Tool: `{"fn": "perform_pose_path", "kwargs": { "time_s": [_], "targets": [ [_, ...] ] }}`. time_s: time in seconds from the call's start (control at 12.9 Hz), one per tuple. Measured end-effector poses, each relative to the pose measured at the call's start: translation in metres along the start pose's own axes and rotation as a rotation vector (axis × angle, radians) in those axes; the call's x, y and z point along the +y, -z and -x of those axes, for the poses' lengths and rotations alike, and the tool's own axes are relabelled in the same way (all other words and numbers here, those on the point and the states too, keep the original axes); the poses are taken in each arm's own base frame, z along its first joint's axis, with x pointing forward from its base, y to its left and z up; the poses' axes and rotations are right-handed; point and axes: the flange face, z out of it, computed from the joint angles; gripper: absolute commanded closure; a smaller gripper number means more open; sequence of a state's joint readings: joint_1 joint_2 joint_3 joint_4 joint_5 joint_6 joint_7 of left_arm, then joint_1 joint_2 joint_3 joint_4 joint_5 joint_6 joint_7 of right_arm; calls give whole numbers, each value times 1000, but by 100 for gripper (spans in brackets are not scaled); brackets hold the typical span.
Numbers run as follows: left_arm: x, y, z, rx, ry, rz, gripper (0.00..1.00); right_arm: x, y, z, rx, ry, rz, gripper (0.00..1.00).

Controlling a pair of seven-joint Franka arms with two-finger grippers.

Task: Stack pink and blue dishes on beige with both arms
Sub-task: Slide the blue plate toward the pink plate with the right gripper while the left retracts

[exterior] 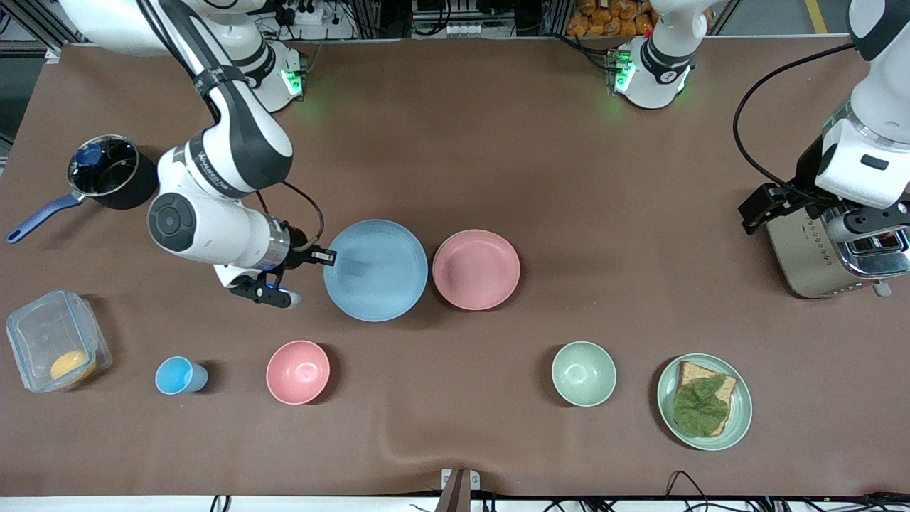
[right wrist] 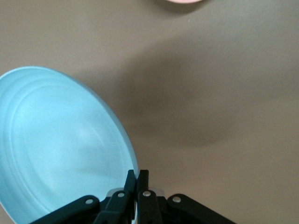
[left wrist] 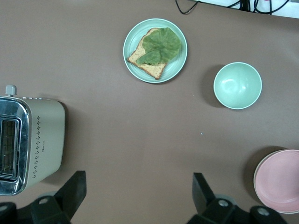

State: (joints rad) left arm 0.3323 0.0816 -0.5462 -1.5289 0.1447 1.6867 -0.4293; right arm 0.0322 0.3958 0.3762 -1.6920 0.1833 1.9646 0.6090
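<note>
The light blue plate [exterior: 375, 270] hangs a little above the table's middle, with a shadow under it. My right gripper [exterior: 328, 256] is shut on its rim at the right arm's end, and the right wrist view shows my right gripper [right wrist: 138, 179] pinching the blue plate [right wrist: 60, 144] at its edge. The pink plate [exterior: 476, 269] lies flat on a beige plate beside it, toward the left arm's end, and the pink plate [left wrist: 280, 181] also shows in the left wrist view. My left gripper [left wrist: 139, 186] waits open beside the toaster. Only the beige plate's rim is in view.
A toaster [exterior: 817, 259] stands at the left arm's end. Nearer the camera lie a green plate [exterior: 739, 419] with toast, a green bowl [exterior: 584, 373], a pink bowl [exterior: 298, 372], a blue cup [exterior: 178, 375] and a clear box [exterior: 53, 348]. A black pot [exterior: 106, 174] sits at the right arm's end.
</note>
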Motion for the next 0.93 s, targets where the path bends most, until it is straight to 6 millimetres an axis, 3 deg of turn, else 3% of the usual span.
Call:
{"fn": "perform_pose_path", "kwargs": {
  "time_s": [0.31,0.62,0.77,0.93],
  "targets": [
    [3,2,2,-1,-2,9,0,-49,-23,31,-23,-54,-23,100],
    [3,2,2,-1,-1,9,0,-90,-74,37,-78,-149,-176,100],
    [1,2,1,-1,1,8,0,-99,-102,38,-87,-208,-185,100],
    [0,2,1,-1,3,8,0,-104,-116,39,-92,-281,-191,100]
  ]
}}
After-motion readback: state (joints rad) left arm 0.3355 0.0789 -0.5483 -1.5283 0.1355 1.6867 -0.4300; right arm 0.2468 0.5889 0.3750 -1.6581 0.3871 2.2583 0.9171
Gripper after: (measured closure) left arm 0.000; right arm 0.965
